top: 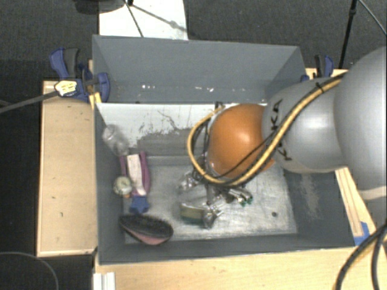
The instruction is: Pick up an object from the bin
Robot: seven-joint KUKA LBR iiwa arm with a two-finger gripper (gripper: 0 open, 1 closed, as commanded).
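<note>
My gripper (210,209) hangs low over the middle of the bin floor, under the arm's orange cover. A small grey-olive block (191,211) lies right against its left side, touching or nearly touching it. A shiny clear piece (186,183) sits just behind that block. At the gripper's right a small green bit (245,201) shows on the floor. Whether anything is gripped is hidden by the gripper's own body.
Along the left wall lie a clear plastic cup (113,139), a pink and purple item (138,171), a small round pale thing (123,186), a blue piece (139,205) and a dark oval brush (145,229). The arm covers the bin's right rear.
</note>
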